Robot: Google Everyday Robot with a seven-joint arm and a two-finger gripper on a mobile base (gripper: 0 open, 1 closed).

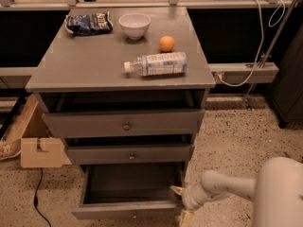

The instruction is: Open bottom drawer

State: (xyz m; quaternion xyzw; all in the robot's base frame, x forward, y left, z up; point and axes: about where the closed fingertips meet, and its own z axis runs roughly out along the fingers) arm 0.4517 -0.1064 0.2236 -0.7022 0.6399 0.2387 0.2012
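While the bottom drawer (124, 211) stands open, the end effector (182, 204) is at its right front corner, and it is open and empty; the grey surface (80, 65) carries a bowl (134, 25), an orange (166, 43) and a bottle (156, 64), over a speckled floor (227, 141).

Bottom drawer (125, 211) stood pulled out w/ dark inside showing; gripper (182, 203) sat at its front's R end.

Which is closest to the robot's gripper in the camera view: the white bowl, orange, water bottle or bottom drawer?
1. bottom drawer: the gripper is at its right front corner.
2. water bottle: lying near the cabinet top's front.
3. orange: just behind the bottle.
4. white bowl: farthest back.
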